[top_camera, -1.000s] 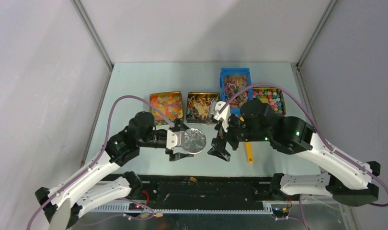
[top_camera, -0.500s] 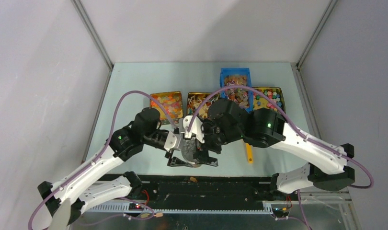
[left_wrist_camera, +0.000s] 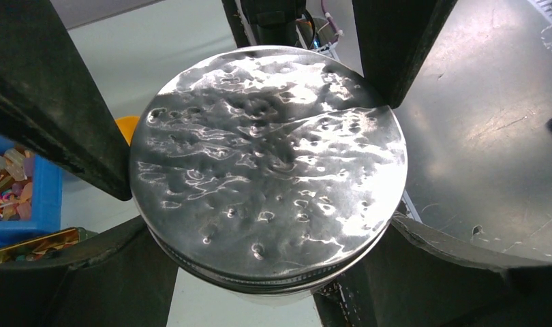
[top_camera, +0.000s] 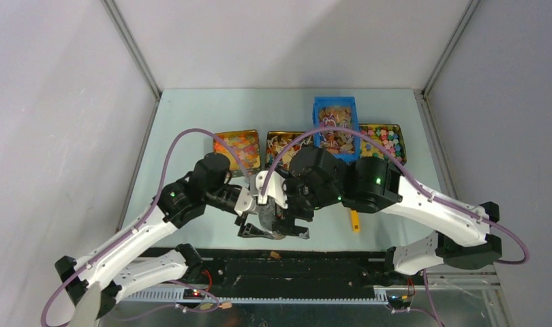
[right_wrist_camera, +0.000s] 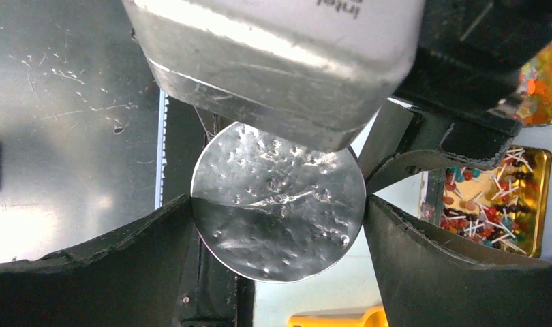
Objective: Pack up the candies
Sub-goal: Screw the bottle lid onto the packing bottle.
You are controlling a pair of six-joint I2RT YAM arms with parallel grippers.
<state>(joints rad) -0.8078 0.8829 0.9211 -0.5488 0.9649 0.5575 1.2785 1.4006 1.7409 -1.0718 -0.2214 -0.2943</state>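
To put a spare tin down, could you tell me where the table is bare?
Bare: the far strip of table behind the gold tins and blue bin, and the margin left of the tins. Crowded: near centre, where left arm and right arm meet at the silver lid.

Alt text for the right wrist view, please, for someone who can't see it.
A dented round silver lid fills the centre, flanked closely on both sides by the dark fingers of the right gripper; whether they touch it is unclear. A silver camera housing hangs above, and a gold tin of white-stick lollipops sits at right.
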